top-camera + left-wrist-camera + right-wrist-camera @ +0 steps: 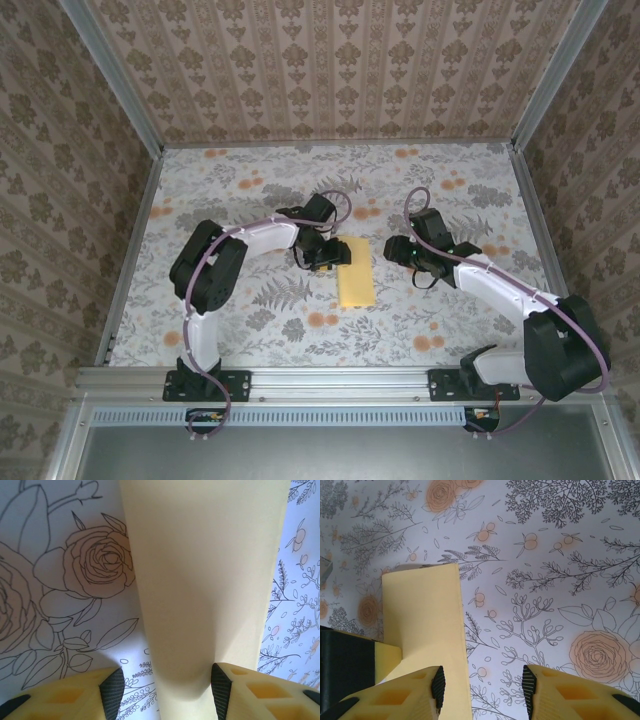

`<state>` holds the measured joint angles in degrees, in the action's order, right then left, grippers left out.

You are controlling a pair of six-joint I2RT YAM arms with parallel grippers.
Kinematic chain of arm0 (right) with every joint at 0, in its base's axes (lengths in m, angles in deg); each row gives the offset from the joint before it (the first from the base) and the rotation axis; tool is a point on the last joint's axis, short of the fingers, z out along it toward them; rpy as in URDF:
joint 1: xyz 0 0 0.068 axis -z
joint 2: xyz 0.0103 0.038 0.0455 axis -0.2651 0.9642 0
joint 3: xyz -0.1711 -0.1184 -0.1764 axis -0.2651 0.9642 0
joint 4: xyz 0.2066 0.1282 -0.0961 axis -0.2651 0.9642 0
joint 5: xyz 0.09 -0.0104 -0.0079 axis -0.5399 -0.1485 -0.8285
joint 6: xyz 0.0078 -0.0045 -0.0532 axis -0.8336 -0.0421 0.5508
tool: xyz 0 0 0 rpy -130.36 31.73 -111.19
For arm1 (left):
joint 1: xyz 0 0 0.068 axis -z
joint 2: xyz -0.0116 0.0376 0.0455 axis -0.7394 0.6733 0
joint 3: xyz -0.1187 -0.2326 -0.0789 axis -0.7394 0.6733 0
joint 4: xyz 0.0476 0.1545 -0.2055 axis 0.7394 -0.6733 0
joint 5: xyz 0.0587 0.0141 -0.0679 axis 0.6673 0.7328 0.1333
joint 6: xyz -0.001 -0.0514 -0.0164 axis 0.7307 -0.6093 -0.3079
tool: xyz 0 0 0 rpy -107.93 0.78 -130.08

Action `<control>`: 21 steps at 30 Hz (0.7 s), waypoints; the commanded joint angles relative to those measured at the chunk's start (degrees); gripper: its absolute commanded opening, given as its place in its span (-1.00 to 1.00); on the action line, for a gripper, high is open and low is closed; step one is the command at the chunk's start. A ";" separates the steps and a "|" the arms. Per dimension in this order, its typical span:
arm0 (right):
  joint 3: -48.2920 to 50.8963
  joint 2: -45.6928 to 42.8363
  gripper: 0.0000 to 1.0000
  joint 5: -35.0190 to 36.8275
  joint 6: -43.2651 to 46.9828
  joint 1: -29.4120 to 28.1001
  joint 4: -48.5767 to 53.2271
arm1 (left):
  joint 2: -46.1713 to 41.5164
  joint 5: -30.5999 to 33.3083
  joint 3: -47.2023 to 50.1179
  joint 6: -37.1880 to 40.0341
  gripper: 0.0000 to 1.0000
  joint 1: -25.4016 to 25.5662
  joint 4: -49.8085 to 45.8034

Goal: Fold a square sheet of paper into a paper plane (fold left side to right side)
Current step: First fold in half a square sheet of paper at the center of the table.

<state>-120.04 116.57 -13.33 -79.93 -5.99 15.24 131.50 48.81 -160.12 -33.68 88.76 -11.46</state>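
The square sheet of paper (356,275) is yellow and lies folded into a narrow upright strip on the middle of the table; it does not have the shape of a paper plane. My left gripper (333,256) hovers at the strip's upper left corner. In the left wrist view the paper (205,580) bulges up between the fingers of the left gripper (167,687). Those fingers stand apart, and the left pad is clear of the paper. My right gripper (397,250) is just right of the strip. It is open (482,682), with the paper's edge (425,615) beside its left finger.
A floral cloth (250,190) covers the table. Metal rails (340,378) and patterned walls (60,150) close it in. The left arm's finger (387,660) shows at the left of the right wrist view, close to the paper.
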 commanded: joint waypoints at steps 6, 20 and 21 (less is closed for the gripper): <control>1.24 -2.12 -0.04 0.30 0.69 0.29 1.64 | 7.44 0.15 -0.60 0.88 0.10 3.27 2.29; 1.23 -0.32 -0.04 -3.73 0.92 0.29 0.59 | 8.50 0.42 -1.99 1.15 0.11 3.70 0.74; 1.24 0.12 -0.06 -4.58 0.90 0.35 0.29 | 8.51 0.43 -1.99 1.12 0.11 3.74 0.72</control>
<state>-119.60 115.91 -15.17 -79.89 -5.97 15.63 133.34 49.95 -163.61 -33.66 89.29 -15.72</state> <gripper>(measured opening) 0.475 0.554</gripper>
